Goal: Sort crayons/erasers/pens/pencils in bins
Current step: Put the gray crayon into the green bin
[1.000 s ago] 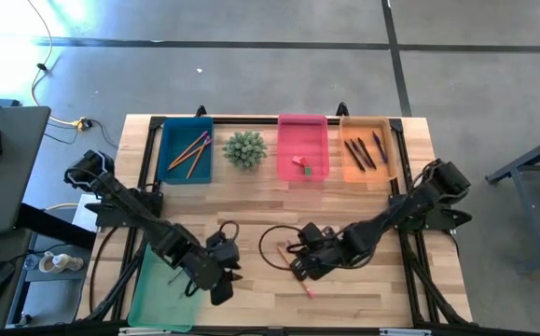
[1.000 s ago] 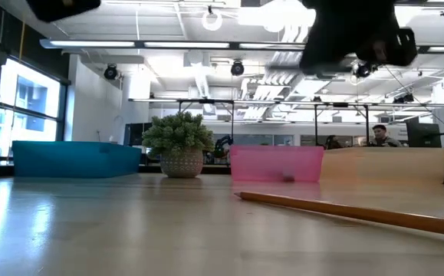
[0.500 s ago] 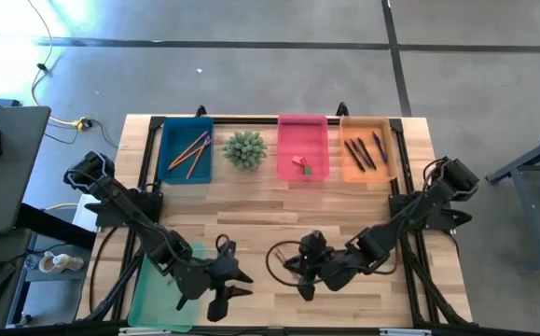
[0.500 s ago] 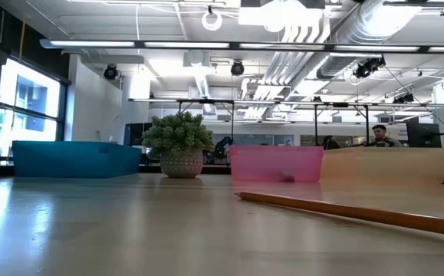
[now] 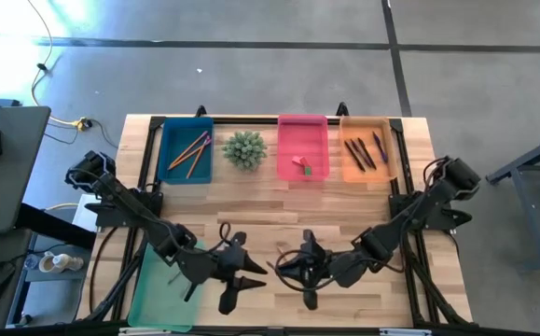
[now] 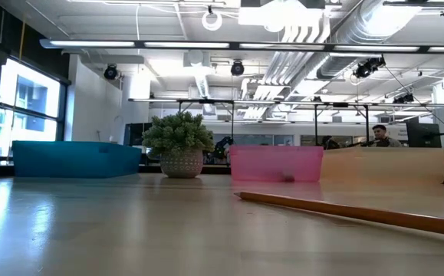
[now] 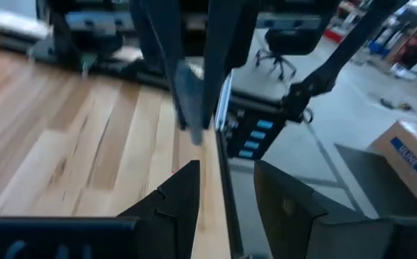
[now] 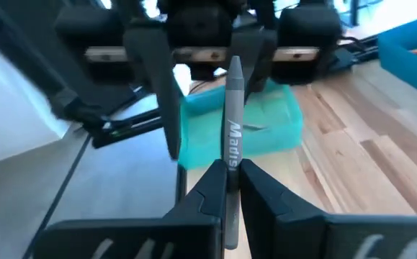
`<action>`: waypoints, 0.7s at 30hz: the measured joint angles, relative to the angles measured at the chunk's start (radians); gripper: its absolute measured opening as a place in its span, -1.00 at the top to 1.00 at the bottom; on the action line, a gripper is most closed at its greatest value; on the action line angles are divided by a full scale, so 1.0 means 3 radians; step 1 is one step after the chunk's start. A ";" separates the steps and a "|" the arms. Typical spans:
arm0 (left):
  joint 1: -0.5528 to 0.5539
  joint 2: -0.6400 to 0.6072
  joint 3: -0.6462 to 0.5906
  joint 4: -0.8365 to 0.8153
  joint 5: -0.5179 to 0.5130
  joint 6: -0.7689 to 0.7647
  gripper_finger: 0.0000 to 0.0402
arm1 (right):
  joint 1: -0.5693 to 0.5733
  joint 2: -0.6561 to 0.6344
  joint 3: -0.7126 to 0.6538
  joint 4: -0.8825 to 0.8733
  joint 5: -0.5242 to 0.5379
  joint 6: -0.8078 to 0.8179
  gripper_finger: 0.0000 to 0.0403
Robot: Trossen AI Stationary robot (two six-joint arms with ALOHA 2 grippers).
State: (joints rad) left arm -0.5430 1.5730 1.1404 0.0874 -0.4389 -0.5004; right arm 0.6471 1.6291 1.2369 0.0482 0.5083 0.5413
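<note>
Since a second ago both arms have swung round over the front of the table (image 5: 251,201), so the two claws now face each other near its front edge, and the dark arm shapes that hung at the top of the low view are gone. The right gripper (image 8: 230,176) is clenched on a grey crayon (image 8: 231,108), held upright between its fingers with the pointed tip up; the lettering down its side begins "Madis", and the rest is hidden by the fingers. The left gripper (image 5: 242,280) is released, its fingers apart with nothing between them. In the left wrist view a cardboard box (image 7: 410,155) on the floor carries a blue label that reads "ULINE". Of the bins, the large light green bin (image 5: 162,289) sits at the table's front left corner; what it holds cannot be made out. Along the far edge stand the dark blue bin (image 5: 186,149) with orange pencils (image 5: 191,149) in it, then a spiky plant (image 5: 244,148), the pink bin (image 5: 303,147) with red and green erasers (image 5: 301,164), and a small gap from it, the orange bin (image 5: 367,147) holding dark pens (image 5: 363,151). One long orange pencil (image 6: 344,211) lies loose on the bare wood in the low view.
</note>
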 joint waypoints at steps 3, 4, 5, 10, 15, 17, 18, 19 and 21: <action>0.0004 0.0000 0.0000 0.0155 -0.0035 0.0103 0.41 | 0.0027 -0.0032 0.0000 0.0051 -0.0098 -0.0094 0.94; 0.0015 0.0000 0.0000 0.0165 -0.0066 0.0110 0.41 | 0.0037 -0.0044 -0.0001 0.0065 -0.0102 -0.0143 0.94; 0.0021 -0.0001 0.0000 0.0168 -0.0085 0.0111 0.41 | 0.0042 -0.0058 -0.0001 0.0096 -0.0106 -0.0156 0.94; 0.0050 -0.0001 0.0000 0.0389 -0.0092 0.0114 0.41 | 0.0058 -0.0115 -0.0001 0.0103 -0.0105 -0.0175 0.94; 0.0101 -0.0001 0.0000 0.0587 -0.0096 0.0172 0.41 | 0.0047 -0.0115 -0.0001 0.0103 -0.0137 -0.0175 0.94; 0.0128 -0.0001 0.0000 0.0601 -0.0098 0.0173 0.41 | 0.0040 -0.0115 -0.0001 0.0116 -0.0134 -0.0176 0.94; 0.0137 -0.0001 0.0000 0.0620 -0.0096 0.0173 0.41 | 0.0030 -0.0115 -0.0001 0.0128 -0.0135 -0.0175 0.94; 0.0146 -0.0001 0.0000 0.0647 -0.0086 0.0173 0.41 | 0.0026 -0.0115 -0.0001 0.0127 -0.0131 -0.0173 0.94; 0.0168 -0.0001 0.0000 0.0725 -0.0071 0.0196 0.41 | 0.0004 -0.0112 -0.0001 0.0127 -0.0132 -0.0171 0.94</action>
State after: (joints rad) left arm -0.4926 1.5726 1.1404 0.3048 -0.4601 -0.4417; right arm 0.6484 1.5955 1.2366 0.0864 0.4686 0.4901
